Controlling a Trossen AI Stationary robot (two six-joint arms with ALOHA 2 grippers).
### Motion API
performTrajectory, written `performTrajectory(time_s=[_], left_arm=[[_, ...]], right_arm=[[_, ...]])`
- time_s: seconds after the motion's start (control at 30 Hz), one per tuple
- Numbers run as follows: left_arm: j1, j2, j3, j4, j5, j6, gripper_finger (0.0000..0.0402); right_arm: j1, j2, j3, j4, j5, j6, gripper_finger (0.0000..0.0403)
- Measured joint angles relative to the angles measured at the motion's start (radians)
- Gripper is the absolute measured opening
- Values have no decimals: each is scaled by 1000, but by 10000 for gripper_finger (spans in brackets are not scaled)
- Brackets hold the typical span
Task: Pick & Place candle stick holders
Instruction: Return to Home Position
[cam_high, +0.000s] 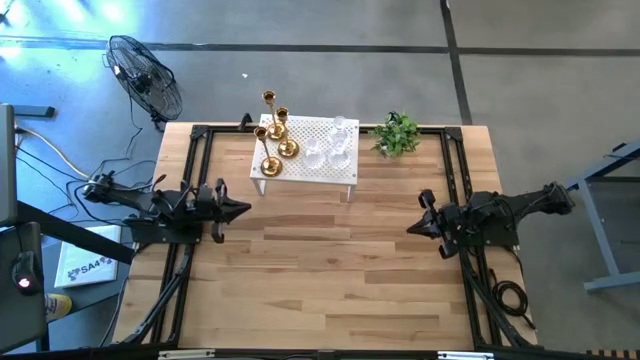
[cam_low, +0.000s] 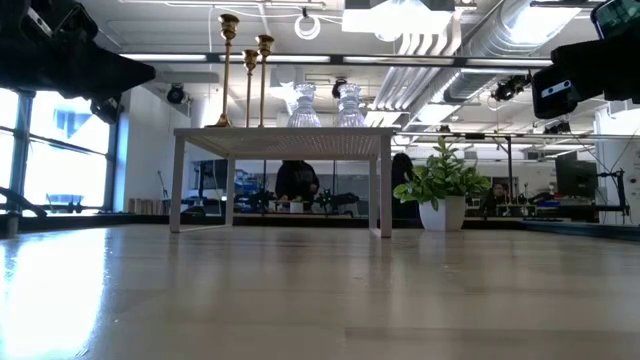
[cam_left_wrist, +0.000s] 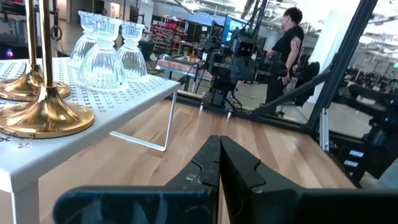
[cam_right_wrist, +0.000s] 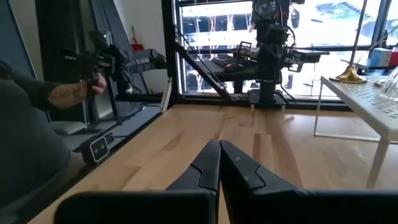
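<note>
In an open workshop, a wooden counter (cam_high: 330, 270) carried a white shelf (cam_high: 300, 172) at its far edge. We saw gold candle stick holders (cam_high: 276, 131) lined along the shelf's left end, with glass ones (cam_high: 335, 145) beside them. The left gripper (cam_high: 243, 209) and right gripper (cam_high: 412, 228), both clenched and empty, hung near the counter's side edges, apparently because placing was finished.

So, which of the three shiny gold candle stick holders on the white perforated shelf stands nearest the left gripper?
The gold holder at the shelf's near left corner; the second and third stand behind it, farther from the left gripper.
</note>
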Motion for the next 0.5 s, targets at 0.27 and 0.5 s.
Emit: performTrajectory(time_s=[0.27, 0.5], left_arm=[[0, 44, 0, -1, 1, 55, 0], [0, 85, 0, -2, -17, 163, 0]], right_arm=[[0, 0, 0, -4, 20, 44, 1], [0, 0, 0, -4, 20, 4, 1]])
